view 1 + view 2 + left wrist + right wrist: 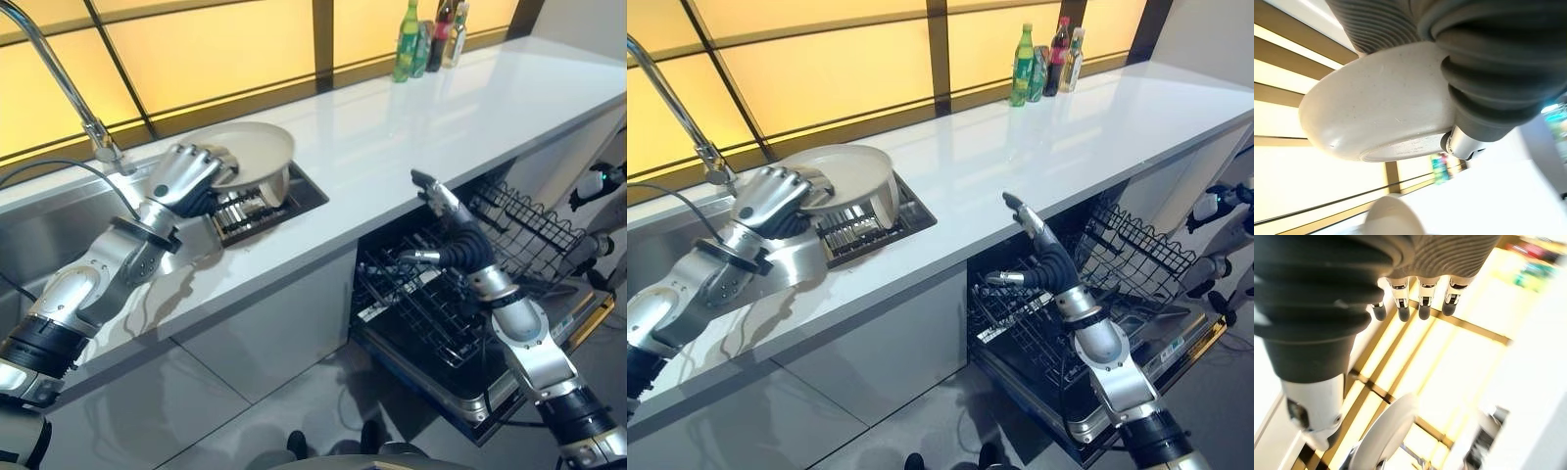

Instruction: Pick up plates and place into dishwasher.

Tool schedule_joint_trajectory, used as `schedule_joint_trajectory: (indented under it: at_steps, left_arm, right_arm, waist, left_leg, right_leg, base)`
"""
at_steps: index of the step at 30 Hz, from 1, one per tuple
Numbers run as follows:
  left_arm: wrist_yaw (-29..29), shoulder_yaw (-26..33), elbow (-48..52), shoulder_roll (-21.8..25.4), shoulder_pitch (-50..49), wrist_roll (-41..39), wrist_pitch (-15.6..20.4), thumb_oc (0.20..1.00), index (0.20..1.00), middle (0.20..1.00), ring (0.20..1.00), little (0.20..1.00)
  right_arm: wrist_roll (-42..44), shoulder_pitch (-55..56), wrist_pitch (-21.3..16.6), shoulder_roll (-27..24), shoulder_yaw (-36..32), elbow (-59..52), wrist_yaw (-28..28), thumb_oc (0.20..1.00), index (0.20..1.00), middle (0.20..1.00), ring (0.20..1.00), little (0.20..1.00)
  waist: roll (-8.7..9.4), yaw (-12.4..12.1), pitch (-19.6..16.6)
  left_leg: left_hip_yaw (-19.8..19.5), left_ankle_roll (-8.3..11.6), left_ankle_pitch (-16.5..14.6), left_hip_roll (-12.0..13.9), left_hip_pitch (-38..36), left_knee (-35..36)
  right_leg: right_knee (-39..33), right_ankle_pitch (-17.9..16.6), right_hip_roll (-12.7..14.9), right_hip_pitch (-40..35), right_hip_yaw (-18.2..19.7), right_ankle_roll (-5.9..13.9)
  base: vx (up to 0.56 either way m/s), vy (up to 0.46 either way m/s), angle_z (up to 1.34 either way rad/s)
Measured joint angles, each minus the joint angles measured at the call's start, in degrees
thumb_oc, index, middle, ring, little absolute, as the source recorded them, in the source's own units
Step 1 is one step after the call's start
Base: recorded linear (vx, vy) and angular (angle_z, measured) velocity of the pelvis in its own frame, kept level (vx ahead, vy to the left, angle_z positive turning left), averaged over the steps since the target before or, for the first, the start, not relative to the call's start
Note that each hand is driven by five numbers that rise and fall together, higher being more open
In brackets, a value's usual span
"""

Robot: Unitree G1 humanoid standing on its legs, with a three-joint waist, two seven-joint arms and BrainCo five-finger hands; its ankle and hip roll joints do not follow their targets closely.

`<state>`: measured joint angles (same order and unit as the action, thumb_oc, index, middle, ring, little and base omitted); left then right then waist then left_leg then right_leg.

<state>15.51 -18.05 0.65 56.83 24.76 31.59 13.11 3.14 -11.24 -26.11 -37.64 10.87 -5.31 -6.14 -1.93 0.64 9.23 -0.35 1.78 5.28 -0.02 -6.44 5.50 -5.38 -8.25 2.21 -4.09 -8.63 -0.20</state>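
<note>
at the far left a curved faucet [59, 78] rises over the steel sink [59, 230]. just beside it the left robot hand [186, 176] has its fingers curled round the rim of a cream plate [250, 152], which it holds tilted and raised just above a dark dish rack [250, 211] set into the white bench [411, 137] at the sink's right end. the left wrist view shows the plate's speckled underside [1381, 117] pressed against the hand's dark ribbed cover, with faint moulded writing on the base ring too small to read, and the pale rim of another dish [1393, 218] below it.

further right, at the back of the bench by the window, stands a cluster of bottles [431, 37], green ones and darker ones; their labels cannot be read.

below the bench edge the dishwasher [470, 333] stands open, its lower wire rack [421, 304] pulled out over the door and an upper wire basket [524, 225] to the right of it. the right robot hand [441, 220] hovers over the lower rack, fingers straight and spread, thumb apart, holding nothing; its wrist view shows the dark fingertips [1423, 311] in an extended row.
</note>
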Motion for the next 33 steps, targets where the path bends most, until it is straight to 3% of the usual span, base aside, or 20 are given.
schedule_joint_trajectory:
  at_steps: [7,13,19,24,25,27,33]
  left_arm:
    - [-10.9,0.4,4.6,-3.4,2.4,-15.2,7.6,0.2,0.2,0.2,0.2,0.2]
    - [-17.2,-5.9,4.8,-4.6,11.0,-26.2,8.7,0.2,0.2,0.2,0.2,0.2]
    - [-20.5,-10.3,5.1,-4.9,15.5,-30.4,8.4,0.2,0.2,0.2,0.2,0.2]
    - [-21.6,-10.3,4.6,-4.9,15.6,-31.4,7.2,0.2,0.2,0.2,0.2,0.2]
    - [-22.0,-10.4,4.5,-4.9,15.7,-31.4,7.2,0.2,0.2,0.2,0.2,0.2]
    - [-22.5,-10.8,4.0,-4.9,15.7,-32.2,6.7,0.2,0.2,0.2,0.2,0.2]
    - [-22.8,-11.0,2.6,-4.3,15.8,-32.6,6.3,0.2,0.2,0.2,0.2,0.2]
  right_arm:
    - [-13.5,-12.2,0.2,-7.2,1.5,-0.2,-9.9,1.0,1.0,1.0,1.0,1.0]
    - [-16.7,-23.0,2.2,-9.9,9.0,1.9,-10.8,1.0,1.0,1.0,1.0,1.0]
    - [-20.0,-28.2,4.1,-10.4,12.6,5.0,-11.8,1.0,1.0,1.0,1.0,1.0]
    - [-19.9,-31.0,5.2,-10.4,14.8,7.2,-10.5,1.0,1.0,1.0,1.0,1.0]
    - [-19.8,-31.4,5.2,-10.4,15.3,7.8,-10.2,0.95,0.95,0.95,0.95,0.95]
    - [-18.8,-31.7,5.3,-10.4,16.4,8.7,-8.8,0.2,0.2,0.2,0.2,0.2]
    - [-12.3,-31.7,5.2,-10.3,17.4,9.2,-2.3,0.2,0.2,0.2,0.2,0.2]
  waist:
    - [0.36,-0.1,-1.3]
    - [1.24,-0.2,-2.7]
    - [2.18,-0.2,-3.7]
    - [2.19,-0.2,-3.9]
    - [2.18,-0.2,-4.1]
    - [2.18,-0.2,-5.0]
    - [2.34,-0.3,-5.9]
  left_leg:
    - [-1.4,0.33,0.3,0.1,0.0,0.0]
    - [-1.7,0.32,0.3,0.1,-1.0,0.0]
    - [-1.8,0.04,0.5,0.0,-1.4,0.0]
    - [-1.8,0.03,0.5,0.0,-2.0,0.0]
    - [-1.8,0.03,0.5,0.0,-2.0,0.0]
    - [-1.8,0.02,0.5,0.0,-1.9,0.0]
    - [-1.9,0.03,0.5,0.0,-1.8,0.0]
  right_leg:
    - [-0.1,0.1,-0.2,-0.7,-0.9,-0.2]
    - [-0.1,0.2,-0.2,-2.0,-1.4,-0.24]
    - [-0.1,0.2,-0.1,-2.2,-1.4,-0.33]
    - [-0.1,0.2,-0.1,-2.7,-1.4,-0.33]
    - [-0.1,0.2,-0.1,-2.7,-1.4,-0.33]
    - [-0.1,0.2,-0.1,-2.7,-1.4,-0.33]
    - [-0.1,0.4,-0.1,-2.8,-1.4,-0.54]
  base:
    - [-0.01,-0.061,0.07]
    - [0.0,-0.019,0.03]
    - [0.0,0.0,0.0]
    - [0.0,0.0,0.0]
    - [0.0,0.0,0.0]
    - [0.0,0.0,0.0]
    - [0.0,0.0,0.0]
